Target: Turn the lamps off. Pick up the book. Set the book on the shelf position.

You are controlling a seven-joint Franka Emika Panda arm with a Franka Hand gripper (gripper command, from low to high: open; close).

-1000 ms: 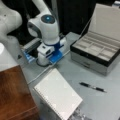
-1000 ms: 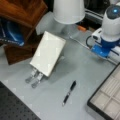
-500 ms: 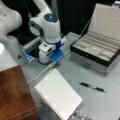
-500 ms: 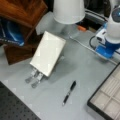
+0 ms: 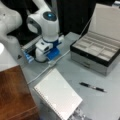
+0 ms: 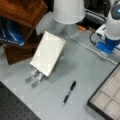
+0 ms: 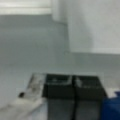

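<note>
in a front view the gripper (image 5: 51, 53) hangs low over the back of the grey desk (image 5: 105, 102), its blue parts just above a white cable (image 5: 47, 68) that runs across the surface. the book (image 5: 58, 97) sits propped at an angle on the desk, well apart from the jaws and nearer the view's bottom, spiral edge toward the view's left. the shelf (image 5: 15, 95), dark reddish-brown with a glossy top, sits off to the view's left of the book and lower-left of the jaws. a grey compartment box (image 5: 97, 51) with its lid up stands to the view's right of the jaws, and a pen (image 5: 93, 87) lies on the desk below that box.

in a front view the gripper (image 6: 106, 46) sits at the right edge, down by the cable (image 6: 87, 47). the book (image 6: 48, 53) lies well away to the view's left of the jaws, propped on a silver stand (image 6: 33, 77). the shelf (image 6: 21, 11) fills the top left corner, beyond the book. a white lamp (image 6: 68, 11) stands at the top between shelf and jaws. the pen (image 6: 69, 92) lies below.

in the wrist view the gripper (image 7: 73, 87) shows as two dark blocks side by side, pressed together with nothing between them, above the bare grey desk (image 7: 30, 45).
</note>
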